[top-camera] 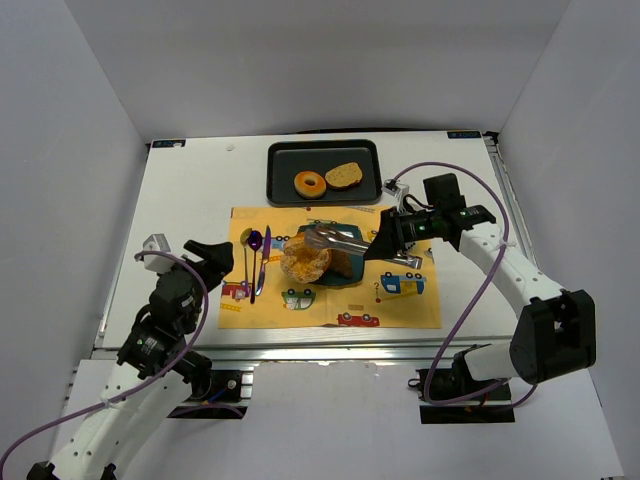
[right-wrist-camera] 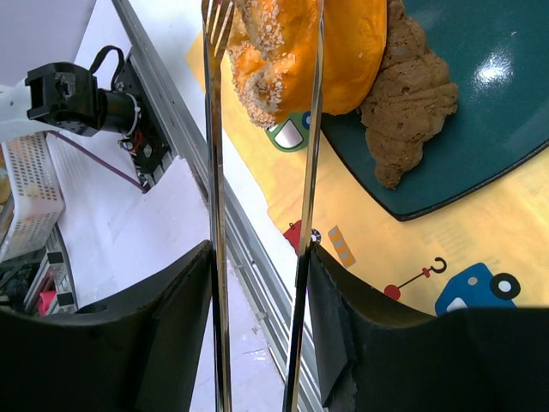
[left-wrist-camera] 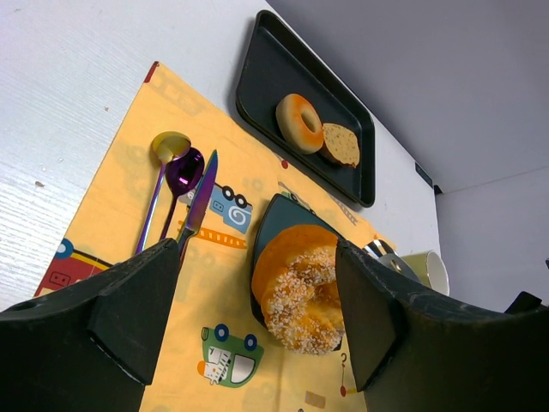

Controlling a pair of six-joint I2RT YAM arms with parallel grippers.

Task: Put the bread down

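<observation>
A seeded orange bagel [top-camera: 304, 262] lies on the left edge of a teal plate [top-camera: 352, 279], next to a brown piece of bread [top-camera: 343, 262]. My right gripper [top-camera: 385, 245] is shut on metal tongs [top-camera: 335, 240], whose two arms reach left over the bagel. In the right wrist view the tongs [right-wrist-camera: 214, 172] press against both fingers of the right gripper [right-wrist-camera: 260, 253], and one arm runs along the left side of the bagel [right-wrist-camera: 292, 43], the other in front of it; the tips are out of frame. My left gripper [top-camera: 215, 258] hangs open and empty at the left of the placemat, looking at the bagel [left-wrist-camera: 304, 292].
A black tray [top-camera: 280, 160] at the back holds a glazed donut [top-camera: 309, 184] and a bread slice [top-camera: 344, 176]. Spoons and a knife [top-camera: 255, 262] lie on the yellow placemat [top-camera: 400, 310] left of the plate. A pale cup [left-wrist-camera: 426, 268] stands beyond the plate.
</observation>
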